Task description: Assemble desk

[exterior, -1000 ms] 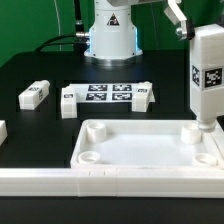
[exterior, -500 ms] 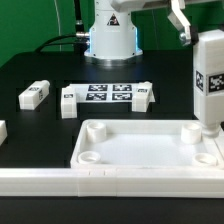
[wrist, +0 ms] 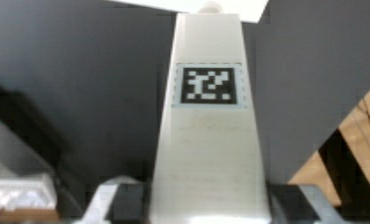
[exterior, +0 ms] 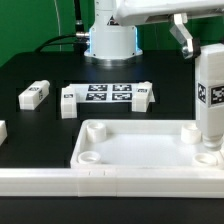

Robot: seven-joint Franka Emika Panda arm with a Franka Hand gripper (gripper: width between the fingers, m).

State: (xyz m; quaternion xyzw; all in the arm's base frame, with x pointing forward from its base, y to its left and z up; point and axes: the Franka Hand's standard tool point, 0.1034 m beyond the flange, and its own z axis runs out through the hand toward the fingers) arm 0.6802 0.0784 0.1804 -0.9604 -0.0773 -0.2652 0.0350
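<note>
The white tray-like tabletop [exterior: 135,150] lies at the front with round sockets in its corners. My gripper [exterior: 200,45] is shut on a white square-section leg [exterior: 210,95] and holds it upright at the exterior view's right. The leg's lower end hangs just above the tabletop's right-hand corner socket [exterior: 211,156]; it is not yet seated. In the wrist view the leg [wrist: 208,130] runs away from the camera with its black-and-white tag [wrist: 210,86] facing me. The fingers [wrist: 125,200] press against both of its sides.
A loose tagged leg [exterior: 34,95] lies on the black table at the exterior view's left. The marker board [exterior: 105,93] lies mid-table with a white piece at each end [exterior: 68,103] [exterior: 145,94]. A long white border rail [exterior: 100,185] runs along the front.
The gripper and the upright leg have shifted toward the exterior view's right and a little lower, toward the near right corner socket. The grip is unchanged.
</note>
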